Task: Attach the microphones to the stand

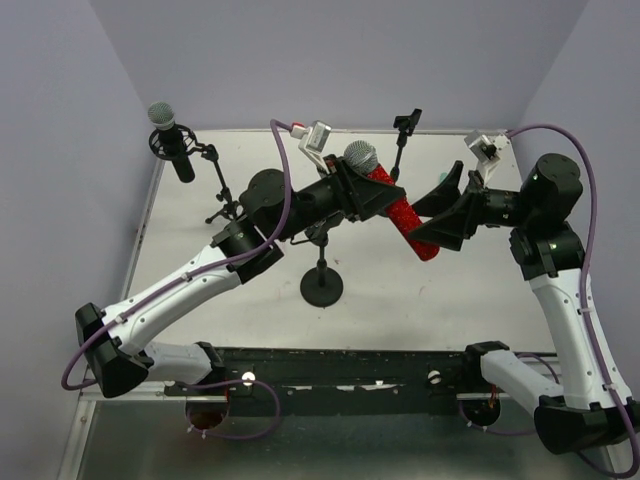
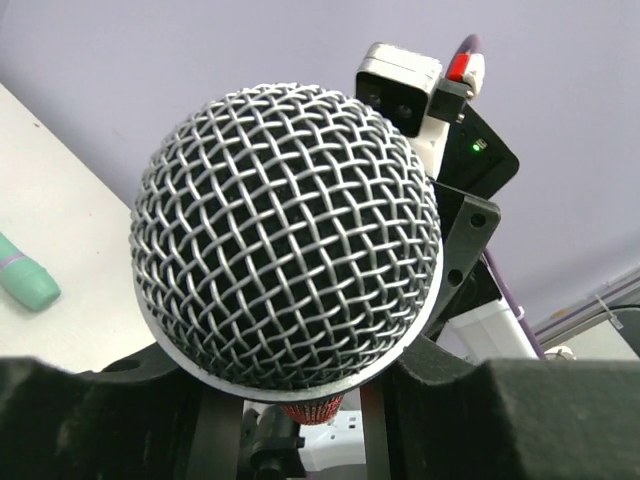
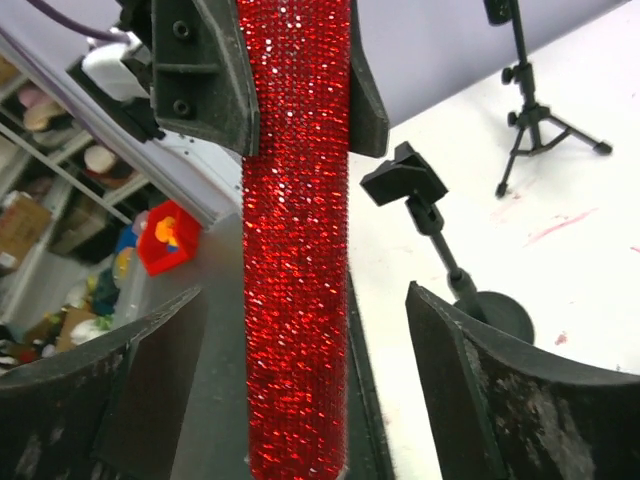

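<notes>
A red glitter-covered stick microphone (image 1: 405,215) with a silver mesh head hangs in the air above a white table (image 1: 480,300), tilted, with its head pointing to the far side. The left pincer (image 1: 380,192) is clamped on it just below the head, one black padded finger (image 3: 200,70) pressed against each side of the red barrel. The right pincer (image 3: 300,300) straddles the lower end of the same barrel with its jaws spread wide, a clear gap showing on both sides, so it grips nothing. A black stand with a round base (image 1: 322,285) rises from the table just on the near side of the left pincer, and its black clip (image 3: 403,178) sits close beside the red barrel. A black stick microphone (image 1: 172,140) with a silver mesh head sits in the holder of a black tripod stand (image 1: 222,205), well to the left of the left pincer. Another black tripod stand (image 1: 403,130) is on the far side of both pincers. A mint-green microphone (image 2: 27,282) lies on the table, seen at the left edge of the left wrist view.
</notes>
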Motion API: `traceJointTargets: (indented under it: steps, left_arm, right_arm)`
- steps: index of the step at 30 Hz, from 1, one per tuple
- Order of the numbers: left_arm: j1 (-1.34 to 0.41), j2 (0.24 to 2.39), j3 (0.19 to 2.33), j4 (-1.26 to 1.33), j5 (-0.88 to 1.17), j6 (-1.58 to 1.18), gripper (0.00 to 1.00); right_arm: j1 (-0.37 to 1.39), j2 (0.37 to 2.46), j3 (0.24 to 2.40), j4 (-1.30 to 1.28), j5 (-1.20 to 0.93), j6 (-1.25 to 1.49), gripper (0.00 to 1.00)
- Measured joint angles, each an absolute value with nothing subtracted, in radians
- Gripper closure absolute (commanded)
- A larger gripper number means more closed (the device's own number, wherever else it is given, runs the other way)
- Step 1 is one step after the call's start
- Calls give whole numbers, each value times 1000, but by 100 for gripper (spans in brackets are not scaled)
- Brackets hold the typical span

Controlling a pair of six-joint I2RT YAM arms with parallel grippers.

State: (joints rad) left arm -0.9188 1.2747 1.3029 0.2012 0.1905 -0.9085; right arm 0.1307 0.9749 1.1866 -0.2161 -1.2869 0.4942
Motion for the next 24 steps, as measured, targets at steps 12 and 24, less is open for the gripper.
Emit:
traceJointTargets:
  steps: [12, 24]
  left_arm:
    - [-919, 1212, 1290, 207, 196, -748, 100]
    - [-939, 1306, 1410, 155, 223, -627, 100]
  right_arm:
    - [143, 1073, 1243, -558, -1370, 45, 4]
    - [198, 1117, 1260, -705, -1369, -86, 19]
